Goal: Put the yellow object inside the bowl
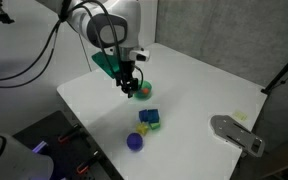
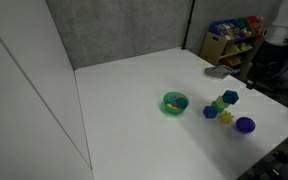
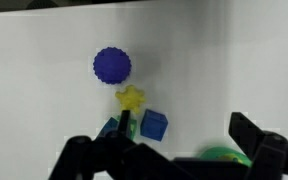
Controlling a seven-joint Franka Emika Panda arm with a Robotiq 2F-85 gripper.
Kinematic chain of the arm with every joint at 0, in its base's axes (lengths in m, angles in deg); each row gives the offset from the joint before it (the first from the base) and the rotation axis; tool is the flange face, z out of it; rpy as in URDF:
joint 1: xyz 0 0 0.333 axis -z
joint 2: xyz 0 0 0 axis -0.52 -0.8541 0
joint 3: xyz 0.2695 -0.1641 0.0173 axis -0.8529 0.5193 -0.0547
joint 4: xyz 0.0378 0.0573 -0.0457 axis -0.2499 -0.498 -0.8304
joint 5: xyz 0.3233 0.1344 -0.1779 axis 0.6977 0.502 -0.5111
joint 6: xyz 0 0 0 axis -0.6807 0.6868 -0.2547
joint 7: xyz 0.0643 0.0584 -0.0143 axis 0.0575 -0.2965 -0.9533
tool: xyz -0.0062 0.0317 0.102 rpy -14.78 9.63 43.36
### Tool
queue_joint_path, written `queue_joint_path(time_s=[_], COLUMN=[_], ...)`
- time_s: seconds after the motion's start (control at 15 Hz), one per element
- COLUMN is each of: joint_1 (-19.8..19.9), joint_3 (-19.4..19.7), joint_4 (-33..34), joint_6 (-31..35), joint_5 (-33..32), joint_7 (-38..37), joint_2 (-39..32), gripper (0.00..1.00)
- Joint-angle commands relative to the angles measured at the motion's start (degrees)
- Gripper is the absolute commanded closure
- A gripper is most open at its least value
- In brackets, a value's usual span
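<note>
The yellow object (image 3: 131, 97) is a small star-shaped piece lying on the white table just below the purple ball (image 3: 112, 64) in the wrist view. The green bowl (image 3: 224, 155) shows at the bottom right of that view, partly hidden by my gripper body. It also shows in both exterior views (image 1: 142, 92) (image 2: 175, 103). My gripper (image 3: 184, 135) is open and empty. It hangs above the table between the blocks and the bowl. In an exterior view the gripper (image 1: 130, 86) is right beside the bowl.
A blue block (image 3: 153, 124) and a blue-green block (image 3: 109, 128) lie next to the yellow piece. The cluster of blocks (image 1: 149, 118) and the purple ball (image 1: 134, 142) lie near the table's front. A grey object (image 1: 234, 133) lies at one table edge.
</note>
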Motion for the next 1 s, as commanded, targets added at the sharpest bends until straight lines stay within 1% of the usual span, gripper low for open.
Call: queue_joint_path(time_s=[0.0, 0.2, 0.53, 0.73, 0.93], joint_1=[-0.13, -0.13, 0.54, 1.00, 1.59], joint_3=[0.29, 0.31, 1.05, 1.64, 2.62], joint_4=[0.07, 0.11, -1.75, -2.80, -3.35], joint_6=[-0.10, -0.10, 9.17, 15.06, 19.49], joint_5=[-0.02, -0.01, -1.54, -3.21, -5.02], joint_7=[0.00, 0.00, 0.88, 0.69, 0.44], joint_2=[-0.40, -0.56, -3.90, -7.62, -11.96], gripper=[0.00, 0.00, 0.00, 0.00, 0.00])
